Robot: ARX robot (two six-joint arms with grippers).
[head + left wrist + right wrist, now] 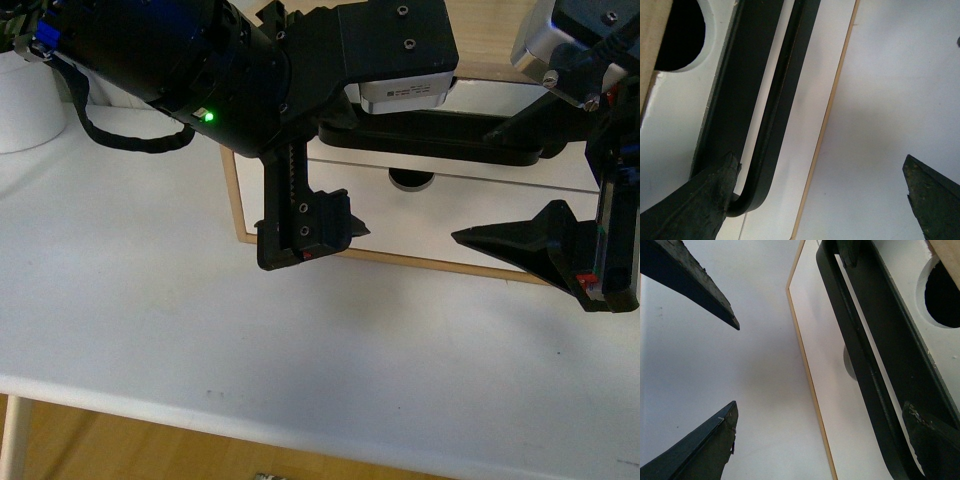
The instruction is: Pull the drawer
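white pot [25, 100]: sitting at the far left of the counter [180, 330], well apart from everything else.
left arm [180, 60]: reaching in from the far left; a green light [210, 116] is glowing on its housing and a black cable [130, 138] is looping under it.
left hand [820, 162]: gaping wide and gripping nothing. The far finger [700, 205] is lying right at the left end of the handle. The near finger [325, 228] is hanging over the near left corner of the plain front, pointing right.
drawer [470, 167]: sitting right of centre on the far side of the counter, white front showing. Can't tell how far out it is standing.
handle [430, 142]: long black bar running left to right across the drawer front, spanning between the two hands.
notch [412, 180]: semicircle cutting into the plain white front's far edge, just near of the bar's middle.
plain white front [420, 225]: lying just near of the drawer, with wood edging [236, 190] framing it.
right hand [820, 407]: also spreading wide and holding nothing. The far finger [927, 437] is overlapping the right part of the bar; can't tell if it is touching. The near finger [520, 240] is pointing left over the plain front.
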